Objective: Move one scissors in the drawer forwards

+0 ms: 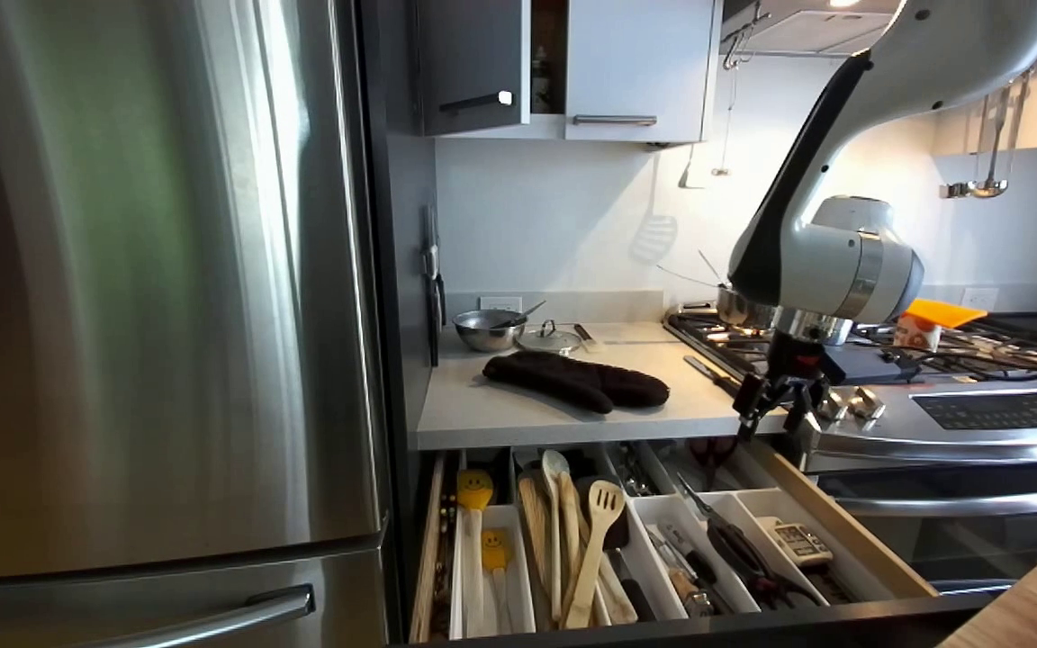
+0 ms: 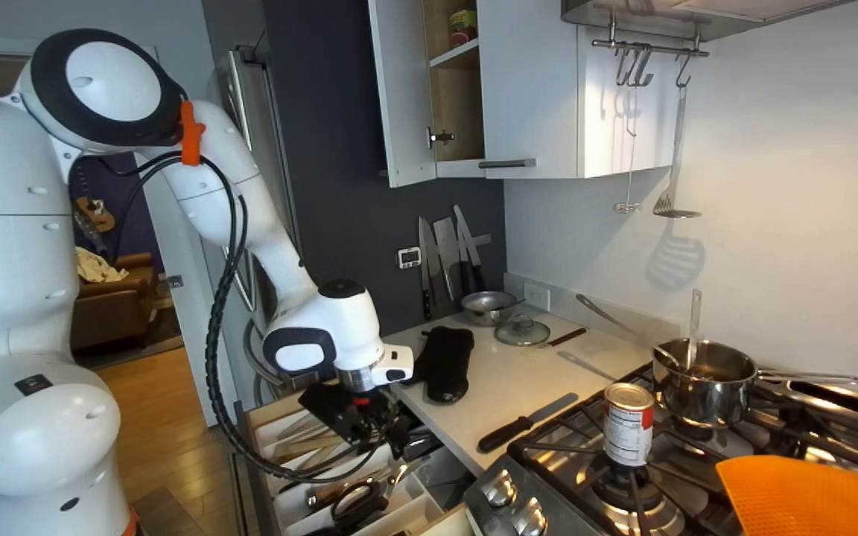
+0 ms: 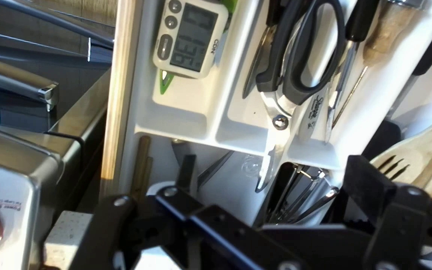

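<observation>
The open drawer (image 1: 843, 513) has pale wood sides and white divided trays; its side also shows in the wrist view (image 3: 116, 112). Black-handled scissors (image 1: 743, 549) lie lengthwise in a tray compartment. They also show in an exterior view (image 2: 360, 502) and in the wrist view (image 3: 280, 122), where the blade tip reaches past the tray's edge. What look like dark red scissor handles (image 1: 712, 453) lie at the drawer's back, beneath my gripper. My gripper (image 1: 775, 414) is open and empty above the back right of the drawer; its spread fingers show in the wrist view (image 3: 276, 174).
A white timer (image 3: 191, 37) lies beside the scissors' compartment. Wooden utensils (image 1: 604, 513) fill the drawer's middle. The counter edge (image 1: 572, 435) overhangs the drawer's back, with a black oven mitt (image 1: 572, 378) on top. The stove (image 1: 960, 432) stands beside the drawer.
</observation>
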`<state>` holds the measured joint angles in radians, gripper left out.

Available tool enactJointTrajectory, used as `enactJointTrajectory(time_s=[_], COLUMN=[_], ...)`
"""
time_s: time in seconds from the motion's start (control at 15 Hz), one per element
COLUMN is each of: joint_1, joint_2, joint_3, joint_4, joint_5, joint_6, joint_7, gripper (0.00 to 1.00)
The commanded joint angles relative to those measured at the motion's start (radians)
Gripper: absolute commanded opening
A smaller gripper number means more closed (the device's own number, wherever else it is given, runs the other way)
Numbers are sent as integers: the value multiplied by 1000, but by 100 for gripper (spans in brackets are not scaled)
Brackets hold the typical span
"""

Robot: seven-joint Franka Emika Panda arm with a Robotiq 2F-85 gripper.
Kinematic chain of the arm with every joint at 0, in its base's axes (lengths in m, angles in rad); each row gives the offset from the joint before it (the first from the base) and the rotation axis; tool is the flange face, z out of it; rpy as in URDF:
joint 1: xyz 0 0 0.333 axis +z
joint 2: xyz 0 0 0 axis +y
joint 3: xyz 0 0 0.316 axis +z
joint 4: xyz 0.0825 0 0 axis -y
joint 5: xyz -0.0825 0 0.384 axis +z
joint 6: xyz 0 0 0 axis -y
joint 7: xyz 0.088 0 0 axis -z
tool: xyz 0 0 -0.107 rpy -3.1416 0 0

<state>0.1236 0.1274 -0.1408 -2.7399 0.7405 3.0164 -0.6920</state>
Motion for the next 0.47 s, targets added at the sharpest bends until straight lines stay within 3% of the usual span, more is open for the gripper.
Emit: enactJointTrajectory(time_s=[0.0, 0.07, 0.4], joint_1=[40, 17, 25], joint_2=[-61, -23, -45], joint_3=[-114, -58, -97], joint_4=[-5, -4, 4], joint_5=[-233, -137, -203], joint_6=[-88, -25, -65], joint_7=[118, 70, 89], gripper=[100, 100, 100])
